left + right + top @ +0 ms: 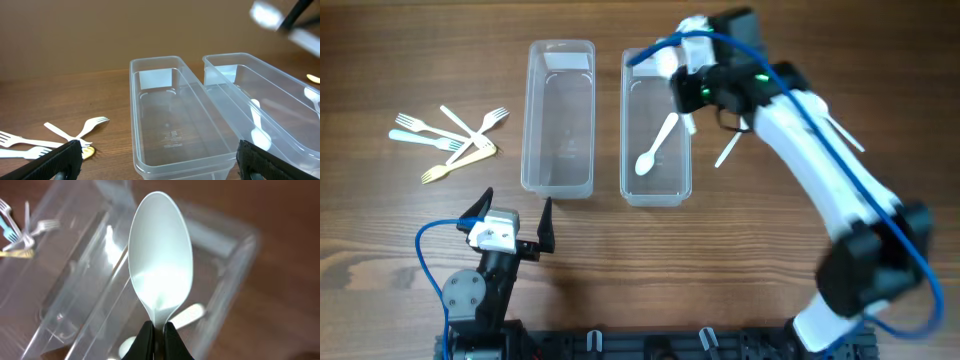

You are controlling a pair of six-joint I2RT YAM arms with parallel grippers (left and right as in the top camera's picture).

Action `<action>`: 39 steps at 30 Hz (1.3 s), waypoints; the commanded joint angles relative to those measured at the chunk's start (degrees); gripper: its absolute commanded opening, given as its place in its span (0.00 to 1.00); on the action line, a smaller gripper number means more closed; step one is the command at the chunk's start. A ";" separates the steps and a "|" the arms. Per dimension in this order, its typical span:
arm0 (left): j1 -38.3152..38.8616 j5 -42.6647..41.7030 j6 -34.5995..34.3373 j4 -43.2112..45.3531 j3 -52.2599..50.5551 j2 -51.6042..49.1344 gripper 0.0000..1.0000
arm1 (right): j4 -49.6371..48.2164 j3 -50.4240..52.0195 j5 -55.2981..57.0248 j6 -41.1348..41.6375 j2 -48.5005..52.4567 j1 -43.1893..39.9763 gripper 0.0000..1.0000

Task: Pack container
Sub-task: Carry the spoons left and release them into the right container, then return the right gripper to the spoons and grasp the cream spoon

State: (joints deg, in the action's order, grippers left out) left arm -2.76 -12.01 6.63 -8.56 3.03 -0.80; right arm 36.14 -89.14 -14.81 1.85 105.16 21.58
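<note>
Two clear plastic containers stand side by side: the left one [560, 185] is empty, and the right one [657, 195] holds a white spoon [655, 148]. My right gripper [159, 330] is shut on the neck of another white spoon [160, 265] and holds it bowl-forward above the right container [235, 280]; in the overhead view this gripper [686, 100] is over that container's far right side. My left gripper [515, 215] is open and empty, just in front of the left container [170, 125], with its fingers [160, 157] wide apart.
Several plastic forks [450, 135], white, blue and yellow, lie in a loose pile on the table left of the containers; they also show in the left wrist view [75, 135]. White utensils [728, 148] lie right of the right container, partly under my right arm.
</note>
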 commanded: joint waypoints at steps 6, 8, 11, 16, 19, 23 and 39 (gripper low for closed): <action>-0.35 -0.11 0.85 0.15 -0.42 0.42 1.00 | -4.44 -0.02 -9.77 8.81 4.66 3.19 1.00; -0.35 -0.11 0.85 0.15 -0.42 0.42 1.00 | -4.39 -0.39 -9.44 10.40 1.97 2.93 1.00; -0.35 -0.11 0.85 0.15 -0.42 0.42 1.00 | -2.64 -0.59 -8.09 10.71 -5.88 0.83 1.00; -0.35 -0.11 0.85 0.15 -0.42 0.42 1.00 | 3.65 -0.59 -5.27 19.28 -23.10 -8.92 1.00; -0.35 -0.11 0.85 0.15 -0.42 0.42 1.00 | 13.16 -0.59 5.49 24.37 -26.93 -16.68 1.00; -0.35 -0.11 0.85 0.15 -0.42 0.42 1.00 | 21.14 0.28 22.99 13.66 -24.39 -19.80 1.00; -0.35 -0.11 0.85 0.15 -0.42 0.42 1.00 | 13.18 0.35 23.10 -17.90 7.37 -26.56 1.00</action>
State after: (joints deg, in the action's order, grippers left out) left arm -2.76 -12.01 6.66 -8.56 3.03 -0.80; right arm 51.55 -89.27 15.97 -17.82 108.75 -1.63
